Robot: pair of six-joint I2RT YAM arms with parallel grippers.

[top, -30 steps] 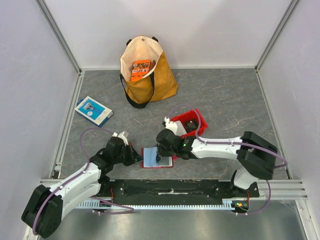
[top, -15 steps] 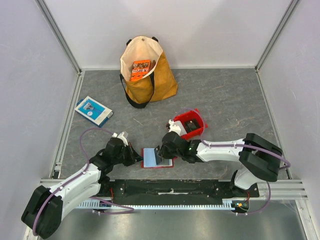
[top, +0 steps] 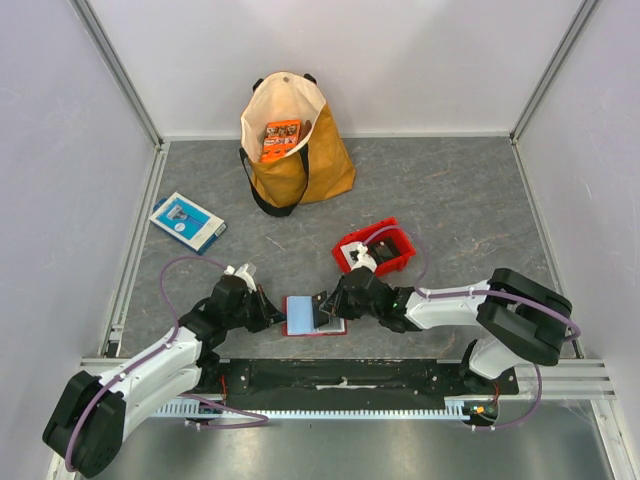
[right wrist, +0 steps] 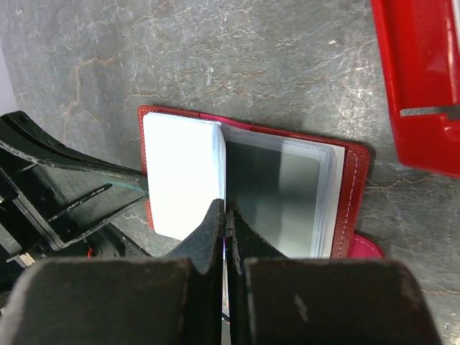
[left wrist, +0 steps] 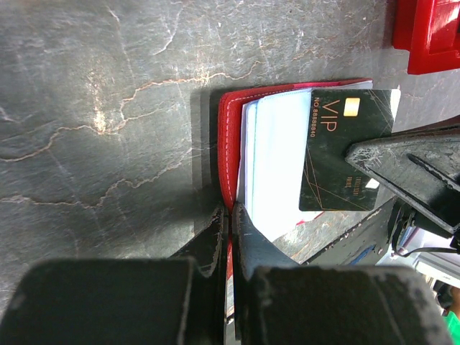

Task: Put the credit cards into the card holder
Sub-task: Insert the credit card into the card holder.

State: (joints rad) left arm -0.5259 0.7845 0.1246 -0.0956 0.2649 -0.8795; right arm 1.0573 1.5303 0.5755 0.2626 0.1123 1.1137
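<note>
The red card holder [top: 300, 318] lies open on the grey table between the two arms, its pale pockets facing up. My left gripper [top: 272, 312] is shut on the holder's left red edge [left wrist: 228, 136], low against the table. My right gripper [top: 322, 305] is shut on a dark grey credit card [left wrist: 338, 158] marked VIP. The card stands on edge over the holder's middle fold. The right wrist view shows it edge-on [right wrist: 221, 165], between a white pocket and a clear grey pocket [right wrist: 280, 187]. The left wrist view has the right fingers [left wrist: 402, 162] lying across the card's far end.
A red plastic bin [top: 403, 243] sits just behind the right wrist, with something dark inside. A mustard tote bag [top: 300, 175] holding an orange packet [top: 281, 140] stands at the back. A blue-and-white flat box [top: 187, 222] lies at the left. Enclosure walls ring the table.
My right arm has dropped lower and its wrist has slid right and nearer, uncovering more of the red bin; the card stays over the holder. The left arm has not moved.
</note>
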